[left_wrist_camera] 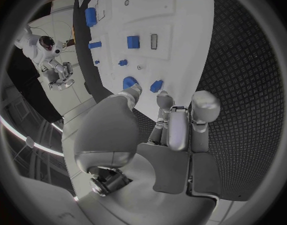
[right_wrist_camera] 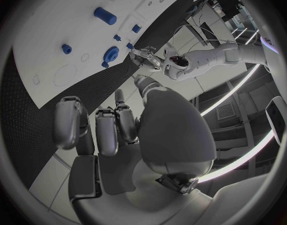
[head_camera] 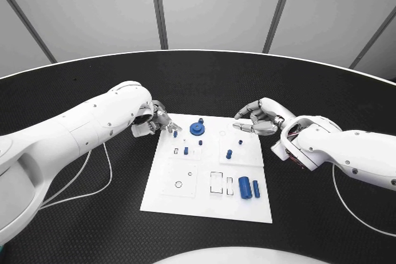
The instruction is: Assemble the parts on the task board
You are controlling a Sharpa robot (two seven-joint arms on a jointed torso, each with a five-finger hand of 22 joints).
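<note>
The white task board (head_camera: pixel 206 204) lies in the middle of the black table. On its far part stand a round blue part (head_camera: pixel 196 128) and several small blue pegs; a thick blue cylinder (head_camera: pixel 245 187) and a thin blue bar (head_camera: pixel 257 188) lie near its front right. My left hand (head_camera: pixel 153 119) hovers at the far left corner with its fingers apart and nothing in them, fingertips (left_wrist_camera: pixel 163 99) just short of a small peg (left_wrist_camera: pixel 156 86) (head_camera: pixel 175 134). At the far right corner my right hand (head_camera: pixel 258 118) (right_wrist_camera: pixel 118 130) hangs with fingers loosely bent, holding nothing.
White cables trail over the table beside the left arm (head_camera: pixel 99 172) and under the right arm (head_camera: pixel 351 204). Black table surface surrounds the board on all sides.
</note>
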